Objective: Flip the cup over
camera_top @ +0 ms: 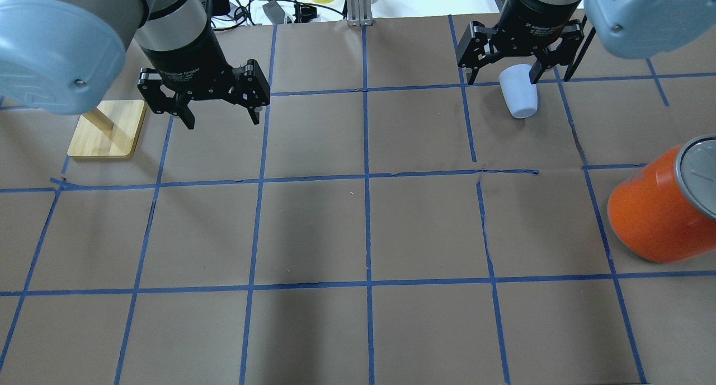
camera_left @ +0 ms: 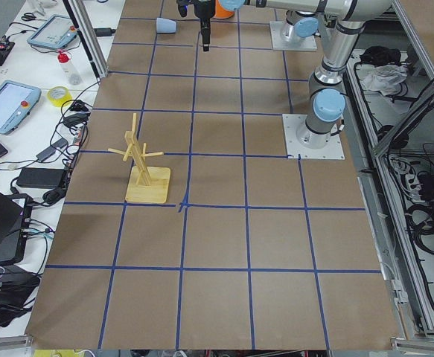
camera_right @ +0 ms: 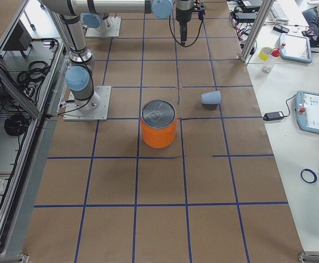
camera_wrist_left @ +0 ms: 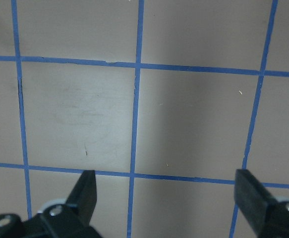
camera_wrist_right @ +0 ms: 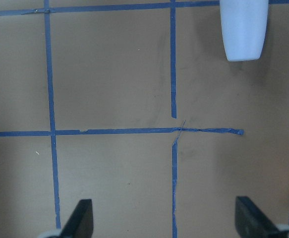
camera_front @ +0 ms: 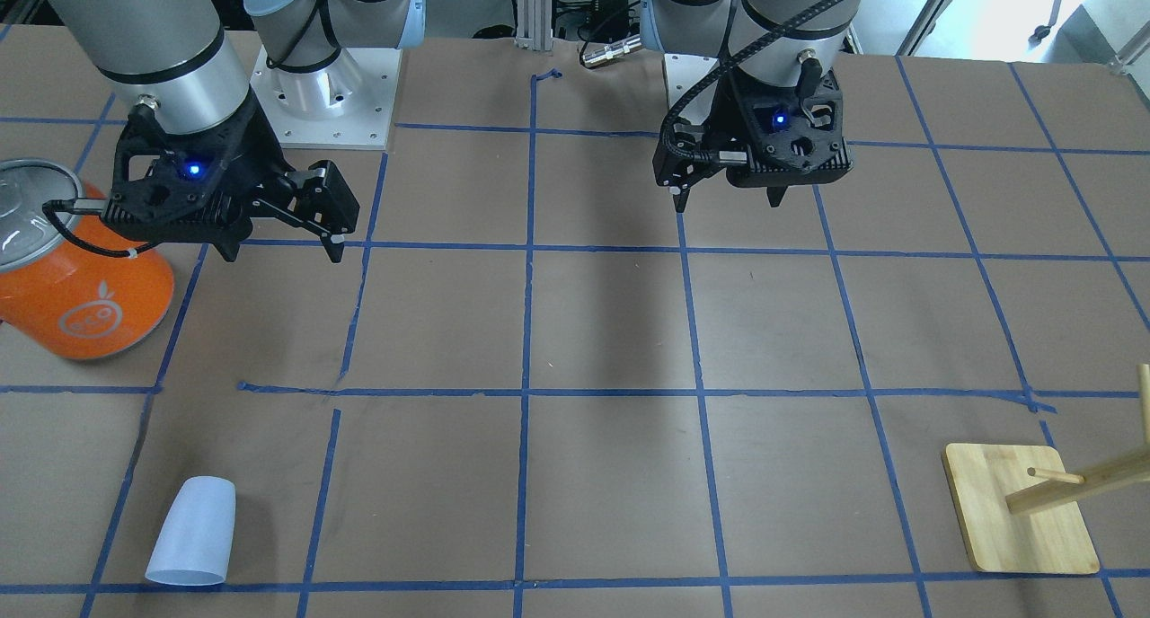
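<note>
The cup [camera_front: 191,530] is a small pale blue-white tumbler lying on its side on the brown table, on the robot's right and on the far side from its base. It also shows in the overhead view [camera_top: 518,91], the right side view [camera_right: 211,98] and at the top of the right wrist view [camera_wrist_right: 243,29]. My right gripper [camera_front: 280,245] hangs open and empty above the table, nearer the robot's base than the cup, apart from it. It shows in the overhead view [camera_top: 514,71] too. My left gripper [camera_front: 728,200] is open and empty over bare table [camera_top: 222,116].
A large orange can [camera_front: 81,286] with a silver top stands at the robot's right, close to the right gripper. A wooden peg stand [camera_front: 1020,510] is on the robot's left. Blue tape lines grid the table.
</note>
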Motion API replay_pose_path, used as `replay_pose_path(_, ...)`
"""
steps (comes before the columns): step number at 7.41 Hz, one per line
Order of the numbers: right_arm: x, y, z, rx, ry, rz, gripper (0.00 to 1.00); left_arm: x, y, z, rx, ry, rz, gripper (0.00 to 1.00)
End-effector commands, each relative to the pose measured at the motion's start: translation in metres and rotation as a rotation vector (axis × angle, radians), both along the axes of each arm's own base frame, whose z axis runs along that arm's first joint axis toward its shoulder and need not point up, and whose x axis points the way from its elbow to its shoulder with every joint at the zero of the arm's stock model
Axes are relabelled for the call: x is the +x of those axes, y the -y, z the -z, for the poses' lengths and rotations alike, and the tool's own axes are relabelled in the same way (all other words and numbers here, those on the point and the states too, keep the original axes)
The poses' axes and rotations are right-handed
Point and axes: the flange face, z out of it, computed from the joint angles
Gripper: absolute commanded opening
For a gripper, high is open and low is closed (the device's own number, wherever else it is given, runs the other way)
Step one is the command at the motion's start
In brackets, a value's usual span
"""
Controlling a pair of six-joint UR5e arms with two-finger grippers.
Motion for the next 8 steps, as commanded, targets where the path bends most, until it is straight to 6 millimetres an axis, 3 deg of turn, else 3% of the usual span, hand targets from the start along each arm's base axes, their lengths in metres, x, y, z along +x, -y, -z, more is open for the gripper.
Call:
replay_pose_path(1, 0.000, 0.000, 0.000, 0.000, -0.004, 0.004, 1.00, 0.000, 0.000, 0.002, 0.004, 0.001, 0.001, 1.00)
replay_pose_path(6, -0.001, 0.003, -0.001, -0.016, -0.005, 0.012, 1.00, 0.000, 0.000, 0.003, 0.006, 0.002, 0.004, 1.00)
replay_pose_path(7, -0.006, 0.012, -0.003, -0.061, -0.015, 0.021, 1.00, 0.000, 0.001, 0.004, 0.007, 0.002, 0.004, 1.00)
replay_pose_path(8, -0.029, 0.028, -0.006, -0.093, -0.104, 0.045, 1.00, 0.000, 0.001, 0.004, 0.009, 0.002, 0.006, 1.00)
